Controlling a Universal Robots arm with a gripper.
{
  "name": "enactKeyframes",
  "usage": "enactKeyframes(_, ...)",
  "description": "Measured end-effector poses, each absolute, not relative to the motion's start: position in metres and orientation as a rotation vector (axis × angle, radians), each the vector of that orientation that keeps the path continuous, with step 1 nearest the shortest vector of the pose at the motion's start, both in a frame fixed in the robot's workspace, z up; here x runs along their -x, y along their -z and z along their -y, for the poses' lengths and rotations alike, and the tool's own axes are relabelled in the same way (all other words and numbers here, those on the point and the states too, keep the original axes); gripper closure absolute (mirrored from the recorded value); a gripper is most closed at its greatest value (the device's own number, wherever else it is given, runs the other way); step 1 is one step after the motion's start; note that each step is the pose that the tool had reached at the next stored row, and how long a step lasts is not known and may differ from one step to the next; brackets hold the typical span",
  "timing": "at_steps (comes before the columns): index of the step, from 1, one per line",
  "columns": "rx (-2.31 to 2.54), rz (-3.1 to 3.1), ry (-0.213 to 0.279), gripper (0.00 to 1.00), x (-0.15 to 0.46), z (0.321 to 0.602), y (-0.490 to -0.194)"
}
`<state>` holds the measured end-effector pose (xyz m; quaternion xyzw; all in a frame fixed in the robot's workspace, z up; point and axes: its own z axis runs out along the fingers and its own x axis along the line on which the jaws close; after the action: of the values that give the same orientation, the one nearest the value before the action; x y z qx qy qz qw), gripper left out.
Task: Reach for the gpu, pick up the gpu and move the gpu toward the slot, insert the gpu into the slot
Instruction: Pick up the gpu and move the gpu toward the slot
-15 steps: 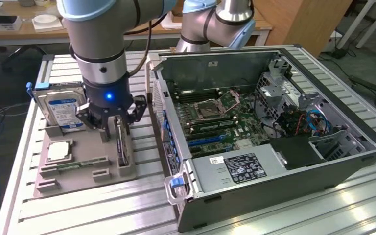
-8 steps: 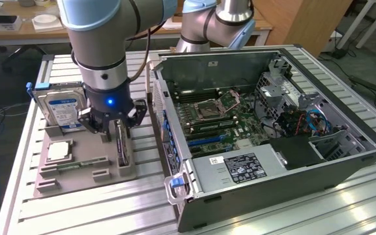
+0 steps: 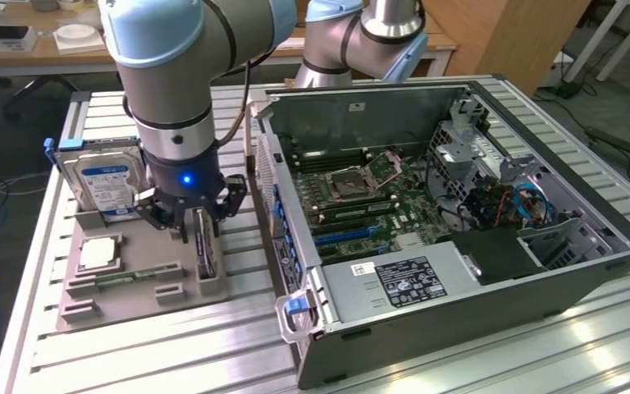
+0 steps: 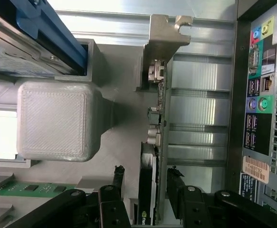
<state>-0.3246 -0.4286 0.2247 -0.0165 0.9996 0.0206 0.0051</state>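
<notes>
Presently the gripper (image 3: 198, 223) is seen lowered over a gray holder tray (image 3: 129, 300) that lies on the slatted metal counter (image 3: 162, 353), toward the exterior view's left. The gpu (image 3: 207, 256) is stood on its edge in a groove of that tray, not in the computer case (image 3: 577, 271), and is straddled by the gripper. In the wrist view the gripper (image 4: 147, 173) is shown spread, with one black finger on each side of the gpu (image 4: 148, 192). A clear gap is seen between the card's dark face and the fingers (image 4: 117, 176) on that side; the opposite finger is just beside the board, and contact there cannot be judged. The card's metal end bracket (image 4: 164, 35) is seen at the end away from the gripper.

A hard drive (image 3: 107, 185) with a blue-white label is held upright at the far end of the tray, and a green memory stick (image 3: 134, 277) stands on its long edge in it. Inside the open case, blue strips of the slot (image 3: 343, 235) are seen on the green motherboard (image 3: 386, 215), near the square processor socket (image 3: 359, 175).
</notes>
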Motion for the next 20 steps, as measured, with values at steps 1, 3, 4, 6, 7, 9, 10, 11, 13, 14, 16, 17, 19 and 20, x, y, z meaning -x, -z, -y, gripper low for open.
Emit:
enactKeyframes(1,0.052,-3.130,-0.064,0.51,0.3246,0.4286,-0.2247)
enactKeyframes(3,0.052,-3.130,-0.064,0.51,0.3246,0.4286,-0.2246)
enactKeyframes(4,0.052,-3.130,-0.065,0.51,0.3245,0.4286,-0.2245)
enactKeyframes(6,0.052,-3.130,-0.065,0.51,0.3240,0.4277,-0.2241)
enactKeyframes(7,0.052,-3.130,-0.065,0.51,0.3238,0.4268,-0.2239)
enactKeyframes(9,0.052,-3.130,-0.065,0.51,0.3233,0.4249,-0.2233)
enactKeyframes(10,0.052,-3.130,-0.065,0.51,0.3233,0.4249,-0.2228)
enactKeyframes(11,0.052,-3.130,-0.065,0.51,0.3233,0.4249,-0.2223)
enactKeyframes(13,0.052,-3.130,-0.064,0.51,0.3235,0.4248,-0.2221)
enactKeyframes(14,0.052,-3.130,-0.064,0.51,0.3234,0.4248,-0.2221)
enactKeyframes(16,0.052,-3.130,-0.064,0.51,0.3234,0.4248,-0.2220)
enactKeyframes(17,0.052,-3.130,-0.065,0.51,0.3234,0.4248,-0.2219)
enactKeyframes(19,0.052,-3.130,-0.065,0.59,0.3234,0.4248,-0.2219)
enactKeyframes(20,0.052,-3.130,-0.064,0.59,0.3234,0.4248,-0.2219)
